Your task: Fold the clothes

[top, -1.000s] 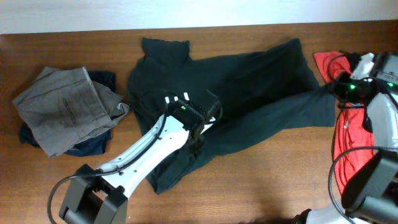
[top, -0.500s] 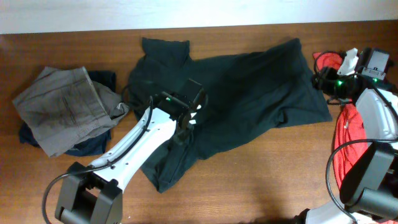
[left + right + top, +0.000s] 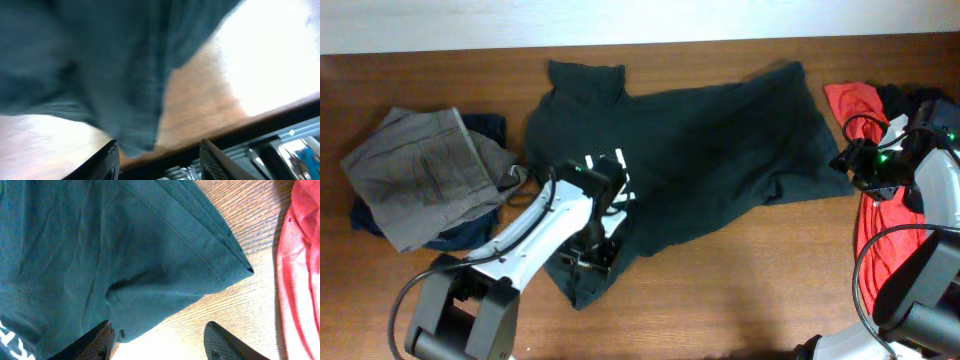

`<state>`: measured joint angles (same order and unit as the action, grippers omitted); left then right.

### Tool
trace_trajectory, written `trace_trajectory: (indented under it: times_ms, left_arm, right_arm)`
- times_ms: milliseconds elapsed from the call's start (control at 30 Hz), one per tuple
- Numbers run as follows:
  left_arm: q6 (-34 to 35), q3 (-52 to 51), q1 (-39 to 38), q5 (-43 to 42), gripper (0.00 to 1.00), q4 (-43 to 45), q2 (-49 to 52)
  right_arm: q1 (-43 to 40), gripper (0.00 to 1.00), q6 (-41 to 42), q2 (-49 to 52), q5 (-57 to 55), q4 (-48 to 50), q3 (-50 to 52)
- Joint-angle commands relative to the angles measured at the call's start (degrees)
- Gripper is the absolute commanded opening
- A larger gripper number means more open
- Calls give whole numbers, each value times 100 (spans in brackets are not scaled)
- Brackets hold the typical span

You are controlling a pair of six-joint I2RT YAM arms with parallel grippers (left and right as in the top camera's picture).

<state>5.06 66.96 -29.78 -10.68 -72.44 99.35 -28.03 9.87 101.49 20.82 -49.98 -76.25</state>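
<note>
Left arm (image 3: 538, 232): white links, black joints, black cable alongside.
Right arm (image 3: 940, 195): white shell, green light behind the jaws.
Right gripper fingers (image 3: 100, 339): black, tapered.

Dark green T-shirt (image 3: 720, 150): soft matt cloth, fine knit, creased.
Table (image 3: 770, 290): brown wood, visible grain, slight sheen.
Grey trousers (image 3: 430, 175): matt cloth, probably woven.
Red top (image 3: 305, 280): matt cloth.
Left arm casing (image 3: 535, 240): smooth glossy white plastic.
</note>
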Motion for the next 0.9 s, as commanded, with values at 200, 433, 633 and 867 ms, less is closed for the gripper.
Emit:
trace_trajectory:
  times_ms: [200,433,633,867]
  left_arm:
    - [328,-238,-81,409,46,535,28]
    - [328,-407,-83,450,45,741,31]
    - [328,-446,-81,450,10,859,28]
    - [323,118,-74,496,0,369,28]
  right_arm:
    - [31,63,-63,17,173,-133,-92]
    - [31,63,-61,13,173,-168,-92]
    - [31,63,-61,13,179,-168,-92]
    - [31,63,-61,13,321,-173,-92]
